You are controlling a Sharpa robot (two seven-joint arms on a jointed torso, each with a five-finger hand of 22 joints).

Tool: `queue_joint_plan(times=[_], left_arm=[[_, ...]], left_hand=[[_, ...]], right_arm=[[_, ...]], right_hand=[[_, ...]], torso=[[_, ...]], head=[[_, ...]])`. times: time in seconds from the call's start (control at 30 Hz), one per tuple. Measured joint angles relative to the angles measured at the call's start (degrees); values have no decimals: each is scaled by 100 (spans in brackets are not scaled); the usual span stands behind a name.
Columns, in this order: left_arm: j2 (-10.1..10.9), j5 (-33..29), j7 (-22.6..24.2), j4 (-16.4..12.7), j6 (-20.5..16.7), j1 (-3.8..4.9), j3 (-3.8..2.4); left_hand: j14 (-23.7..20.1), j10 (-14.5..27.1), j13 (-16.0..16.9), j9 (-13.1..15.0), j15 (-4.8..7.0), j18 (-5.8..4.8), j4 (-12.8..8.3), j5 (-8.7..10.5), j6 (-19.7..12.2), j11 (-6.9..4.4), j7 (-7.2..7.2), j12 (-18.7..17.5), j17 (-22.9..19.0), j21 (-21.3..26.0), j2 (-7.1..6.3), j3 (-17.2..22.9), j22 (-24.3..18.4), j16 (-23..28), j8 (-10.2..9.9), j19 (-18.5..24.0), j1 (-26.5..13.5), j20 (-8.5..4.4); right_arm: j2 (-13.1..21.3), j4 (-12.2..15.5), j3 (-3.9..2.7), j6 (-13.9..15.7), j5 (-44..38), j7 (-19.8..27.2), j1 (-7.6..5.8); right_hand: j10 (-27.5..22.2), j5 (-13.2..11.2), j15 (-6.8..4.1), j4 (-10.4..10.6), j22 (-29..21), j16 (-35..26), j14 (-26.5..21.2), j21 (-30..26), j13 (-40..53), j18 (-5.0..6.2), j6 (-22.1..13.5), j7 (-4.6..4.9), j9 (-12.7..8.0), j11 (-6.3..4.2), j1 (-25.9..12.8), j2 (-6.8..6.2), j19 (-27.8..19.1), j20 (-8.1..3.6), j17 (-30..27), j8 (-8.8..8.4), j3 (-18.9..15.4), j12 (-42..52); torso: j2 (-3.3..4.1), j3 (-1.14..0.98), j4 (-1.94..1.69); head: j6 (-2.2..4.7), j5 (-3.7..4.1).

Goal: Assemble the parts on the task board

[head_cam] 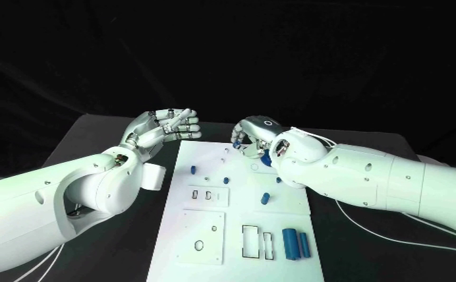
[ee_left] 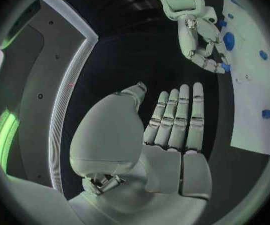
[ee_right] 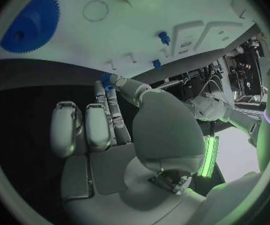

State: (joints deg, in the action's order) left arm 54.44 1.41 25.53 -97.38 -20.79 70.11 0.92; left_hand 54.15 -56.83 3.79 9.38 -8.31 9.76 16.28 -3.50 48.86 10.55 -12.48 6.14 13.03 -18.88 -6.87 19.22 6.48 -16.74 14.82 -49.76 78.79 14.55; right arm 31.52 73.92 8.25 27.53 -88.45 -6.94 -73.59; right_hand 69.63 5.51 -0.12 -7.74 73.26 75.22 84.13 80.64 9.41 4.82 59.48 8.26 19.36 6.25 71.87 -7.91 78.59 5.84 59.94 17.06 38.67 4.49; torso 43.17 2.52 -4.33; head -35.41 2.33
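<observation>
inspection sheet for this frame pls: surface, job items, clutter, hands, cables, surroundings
Surface: black table, matte, under the board.
Job's things: white task board mid-table; small blue parts scattered on it; two blue cylinders side by side near its near right corner; blue gear lying flat on the board.
Clutter: nothing seen.
Hands: left hand off the board's far left corner, fingers extended together, holding nothing. Right hand over the board's far edge, pinching a small blue part at its fingertips.
Cables: thin pale cables trailing under the right arm.
Surroundings: dark backdrop behind the table.
</observation>
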Motion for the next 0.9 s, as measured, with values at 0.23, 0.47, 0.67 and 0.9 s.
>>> queue_joint_plan(times=[0.23, 0.47, 0.67, 0.9], left_arm=[[-16, 0, -4, 0, 13, 0, -1], [-26, -1, -7, 3, 22, 1, -1], [-28, -1, -10, 5, 27, 6, -1], [-29, -1, -11, 1, 33, 11, -5]], left_hand=[[0, 0, 0, 0, 0, 0, 0, 0, 0, 0, 0, 0, 0, 0, 0, 0, -8, 0, 0, 0, 0, 0], [0, 0, 0, 0, 0, 0, 0, 0, 0, 0, 0, 0, -1, -1, 0, 0, -8, 0, 0, 0, 0, 0], [0, 0, 0, 0, 0, 0, 0, 0, 0, 0, 0, 0, -1, -1, 0, 0, -7, 0, 0, 0, 0, 0], [0, 21, 0, 0, 0, 0, 0, 0, 0, 21, 0, -34, 4, -2, 0, 0, -7, 0, -22, 0, 0, 0]], right_arm=[[-237, -228, 0, 93, 74, 4, 63], [-358, -345, 1, 121, 107, 4, 122], [-374, -389, 2, 109, 126, -1, 135], [-394, -428, 2, 49, 141, -10, 139]], right_hand=[[0, -22, 0, 16, -1, 0, 0, 0, 0, 0, -1, 1, 0, 0, 0, 0, 0, 0, 0, -2, 15, -22], [0, -35, 0, 16, 0, 1, 0, 0, 0, 1, -21, 20, 2, 0, 0, 0, 0, 0, 0, -3, 16, -34], [0, 24, 0, 16, 9, 24, 0, 0, 0, 1, -27, 25, 43, 0, 0, 0, -1, 0, 0, 7, 15, -51], [0, 25, 0, 32, -11, 23, 0, 0, 0, 1, -50, 9, 53, 0, 0, 0, -1, 0, -17, 24, -2, -66]], torso=[[23, 10, -34], [34, 15, -44], [36, 19, -40], [38, 21, -28]], head=[[-7, -21], [-27, -87], [-48, -99], [-62, -98]])
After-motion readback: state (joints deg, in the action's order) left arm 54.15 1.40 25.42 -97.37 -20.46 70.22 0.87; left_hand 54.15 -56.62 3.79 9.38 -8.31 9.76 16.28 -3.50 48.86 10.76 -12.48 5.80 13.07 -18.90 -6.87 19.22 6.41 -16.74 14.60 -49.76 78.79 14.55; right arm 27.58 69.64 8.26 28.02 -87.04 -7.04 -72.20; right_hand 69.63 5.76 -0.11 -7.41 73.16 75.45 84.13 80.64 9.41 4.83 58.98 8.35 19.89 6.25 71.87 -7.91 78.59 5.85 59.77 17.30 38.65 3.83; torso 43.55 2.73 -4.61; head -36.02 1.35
